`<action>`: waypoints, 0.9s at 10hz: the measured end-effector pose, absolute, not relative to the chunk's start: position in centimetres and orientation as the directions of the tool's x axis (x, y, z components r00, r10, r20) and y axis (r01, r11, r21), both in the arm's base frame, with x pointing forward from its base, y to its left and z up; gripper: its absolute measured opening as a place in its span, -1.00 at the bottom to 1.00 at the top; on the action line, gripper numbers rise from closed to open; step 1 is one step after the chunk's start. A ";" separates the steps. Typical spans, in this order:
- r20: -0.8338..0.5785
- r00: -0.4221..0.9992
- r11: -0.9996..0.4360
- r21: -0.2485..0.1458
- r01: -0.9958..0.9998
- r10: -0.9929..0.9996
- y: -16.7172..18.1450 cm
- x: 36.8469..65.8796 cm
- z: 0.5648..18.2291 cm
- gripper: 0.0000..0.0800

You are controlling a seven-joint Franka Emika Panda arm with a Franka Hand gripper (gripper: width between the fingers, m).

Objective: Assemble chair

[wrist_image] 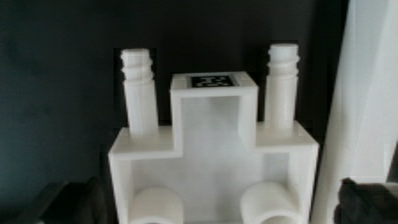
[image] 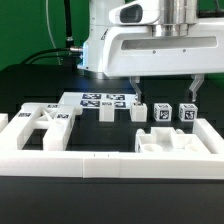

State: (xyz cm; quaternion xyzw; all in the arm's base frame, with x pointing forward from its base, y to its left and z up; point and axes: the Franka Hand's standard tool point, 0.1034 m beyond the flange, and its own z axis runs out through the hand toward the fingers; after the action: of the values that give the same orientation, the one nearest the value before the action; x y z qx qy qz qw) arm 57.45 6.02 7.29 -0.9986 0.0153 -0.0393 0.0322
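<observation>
"Was the end effector (image: 163,96) gripping anything?"

"No, it was released. Its fingers (wrist_image: 365,198) stood spread wide, one on either side of a pegged chair piece (wrist_image: 214,140)."

"Where were the chair parts?"

"Loose on the bench (image: 100,128), just inside the border rail (image: 110,165) along the edge nearest the exterior camera. A crossed piece (image: 40,125) lay toward the exterior view's left, with tagged blocks (image: 160,113) near the fingers."

Boxy white claw (image: 164,95), black cables (image: 66,25)
</observation>
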 end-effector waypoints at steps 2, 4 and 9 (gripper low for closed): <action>0.068 0.997 -0.998 -0.058 -0.029 -0.033 5.1 54.4 6.0 0.62; 0.074 0.997 -0.999 -0.049 -0.011 -0.014 4.1 52.8 5.1 0.62; -0.104 0.995 -0.998 -0.063 -0.013 -0.006 4.4 51.8 5.0 0.62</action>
State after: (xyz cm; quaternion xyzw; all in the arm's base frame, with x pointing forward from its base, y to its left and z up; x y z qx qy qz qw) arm 51.81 4.42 5.03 -0.9981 0.0047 0.0520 0.0317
